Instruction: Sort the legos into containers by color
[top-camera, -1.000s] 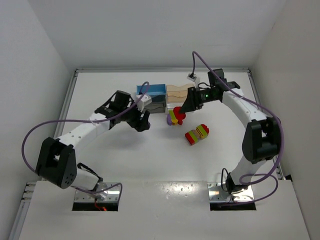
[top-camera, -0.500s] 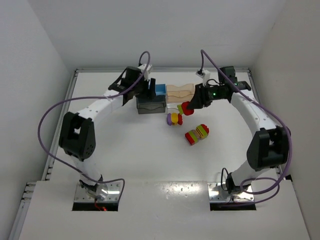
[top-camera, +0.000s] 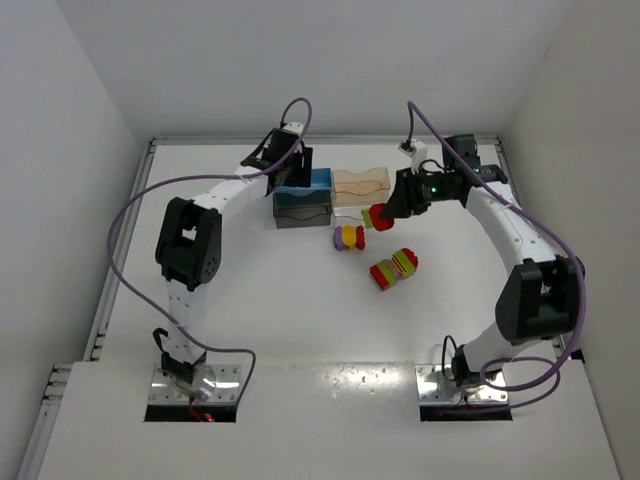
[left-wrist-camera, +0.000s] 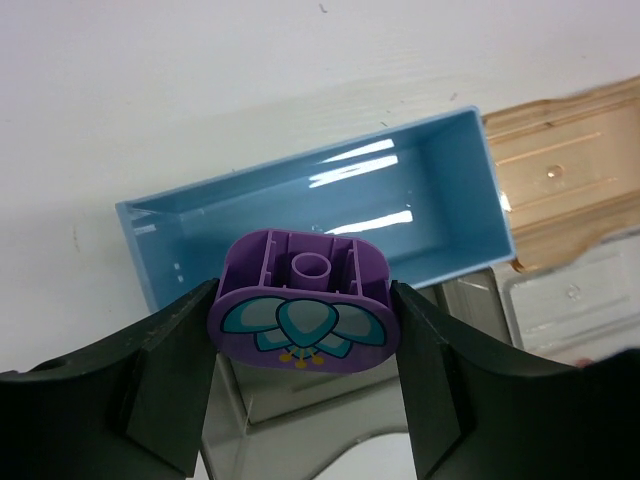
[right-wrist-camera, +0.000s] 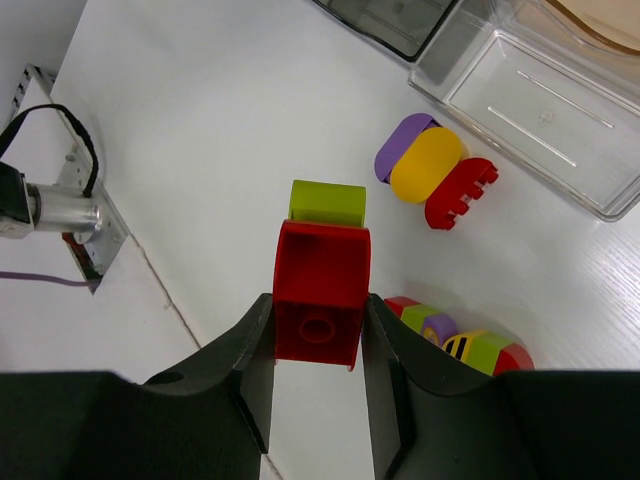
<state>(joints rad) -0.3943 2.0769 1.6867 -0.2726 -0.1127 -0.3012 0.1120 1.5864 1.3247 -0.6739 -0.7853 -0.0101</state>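
- The left fingers (left-wrist-camera: 160, 385) are clenched on a purple brick (left-wrist-camera: 300, 300), one finger pressing each rounded end, with its hollow underside facing the camera.
- The side of the brick that faces the camera carries a printed motif of teal and white petals above small yellow dots. It carries no letters that can be read.
- In the left wrist view the brick hangs in front of the near wall of the blue bin (left-wrist-camera: 320, 205). The grey bin (left-wrist-camera: 300, 440) is below it, the peach bin (left-wrist-camera: 570, 150) to the right, and the clear bin (left-wrist-camera: 565, 300) under the peach one.
- From above, the left fingers sit over the left end of the blue bin, at the far side of the table (top-camera: 250, 300).
- The right fingers (right-wrist-camera: 235, 375) grasp a red brick (right-wrist-camera: 320, 290) by its two sides, with a lime green brick (right-wrist-camera: 327, 203) stuck to its far end.
- From above, this red and green pair is held off the table just in front of the peach bin, on the right side of the block of bins.
- A purple-yellow-red clump (right-wrist-camera: 433, 170) lies on the table just in front of the clear bin, close to it but not touching.
- A red-green-yellow clump (top-camera: 394, 268) lies on the table nearer the arm bases, apart from the first clump and from both sets of fingers.
- One piece of this nearer clump has black stripes on yellow.
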